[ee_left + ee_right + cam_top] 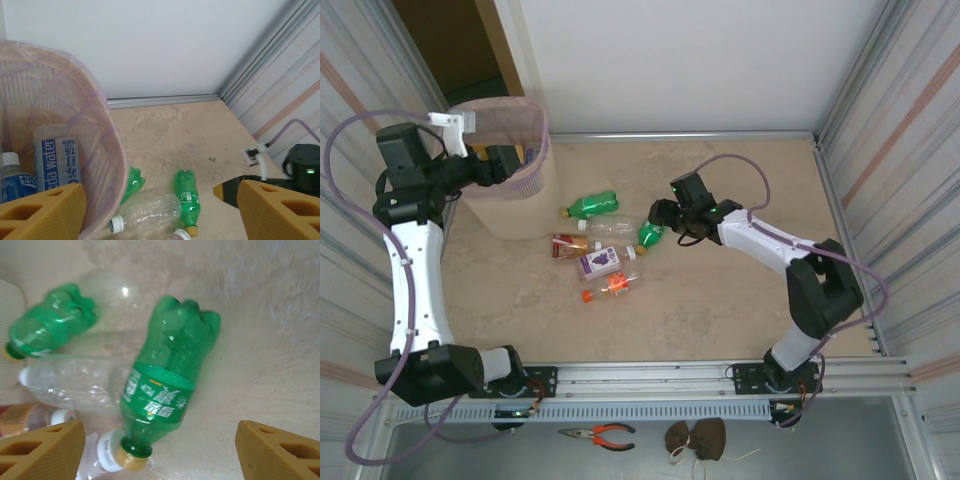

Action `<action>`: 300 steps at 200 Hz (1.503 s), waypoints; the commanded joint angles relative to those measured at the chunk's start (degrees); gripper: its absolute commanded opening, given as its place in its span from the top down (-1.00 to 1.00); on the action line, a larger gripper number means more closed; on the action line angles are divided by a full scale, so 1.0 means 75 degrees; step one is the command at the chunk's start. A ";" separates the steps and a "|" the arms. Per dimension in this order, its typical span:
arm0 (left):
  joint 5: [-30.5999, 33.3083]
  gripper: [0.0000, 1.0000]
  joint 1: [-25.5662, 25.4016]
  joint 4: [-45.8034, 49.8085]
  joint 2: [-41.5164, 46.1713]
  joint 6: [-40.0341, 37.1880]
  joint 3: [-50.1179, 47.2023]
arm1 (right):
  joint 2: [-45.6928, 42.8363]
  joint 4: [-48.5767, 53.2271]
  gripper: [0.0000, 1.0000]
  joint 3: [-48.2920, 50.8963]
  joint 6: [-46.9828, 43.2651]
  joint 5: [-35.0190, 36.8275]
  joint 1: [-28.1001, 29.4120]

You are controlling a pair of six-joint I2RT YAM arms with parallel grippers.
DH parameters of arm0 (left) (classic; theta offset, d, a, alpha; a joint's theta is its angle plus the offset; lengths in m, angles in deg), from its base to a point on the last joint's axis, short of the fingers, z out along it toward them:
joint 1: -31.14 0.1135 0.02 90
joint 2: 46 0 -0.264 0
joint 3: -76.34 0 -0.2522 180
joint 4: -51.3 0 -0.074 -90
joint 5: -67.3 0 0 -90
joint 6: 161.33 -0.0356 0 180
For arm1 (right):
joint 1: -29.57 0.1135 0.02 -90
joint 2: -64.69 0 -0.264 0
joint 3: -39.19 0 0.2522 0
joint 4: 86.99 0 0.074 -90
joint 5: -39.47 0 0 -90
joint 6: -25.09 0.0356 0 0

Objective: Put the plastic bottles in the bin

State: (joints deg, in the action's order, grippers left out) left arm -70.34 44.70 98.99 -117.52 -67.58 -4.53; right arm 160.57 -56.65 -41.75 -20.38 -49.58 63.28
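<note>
- Right gripper: claw wide open, nothing held. It hangs over the green bottle, which lies on the table with its yellow cap at 7 o'clock and its base at 1 o'clock in the wrist view.
- Bottle is skewed to the jaw line. If you close as is, expect the smooth, dented plastic to roll or squirt out towards 1 o'clock.
- Clear bottle lies against its 9 o'clock side, with a white cap just beside the neck. The finger on that side could land on either one, so you could pinch two or shove the pile.
- Other loose bottles sit in a cluster at table centre; a sweep would scatter them.
- Left gripper: open, empty, hovering at the rim of the bin, which is at 10 o'clock on the table in the top view. Bottles already lie inside.
- The bin looks light, so a nudge on the rim may tip it. Carry across and you risk the arms meeting there.
</note>
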 commanded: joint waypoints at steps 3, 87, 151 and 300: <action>-0.0363 -0.59 0.0052 -0.0231 0.0349 0.0086 -0.0072 | 0.0569 0.0057 -0.57 -0.0539 0.0409 -0.0378 -0.0087; -0.0463 -0.60 0.0054 -0.0276 0.0465 0.0107 -0.0260 | 0.2011 0.0460 -0.57 -0.1379 0.0461 -0.0549 -0.0007; -0.0445 -0.60 0.0055 -0.0316 0.0474 0.0098 -0.0387 | 0.2242 0.1071 -0.53 -0.1438 0.0084 -0.0354 0.0000; -0.0591 -0.56 0.0021 -0.0457 0.0475 0.0447 -0.0477 | 0.1381 0.1398 -0.19 -0.0812 -0.0575 0.0267 0.0059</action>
State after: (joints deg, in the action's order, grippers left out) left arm -72.70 44.70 96.28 -115.31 -65.09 -7.99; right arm 175.49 -47.43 -49.00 -23.20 -49.95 63.08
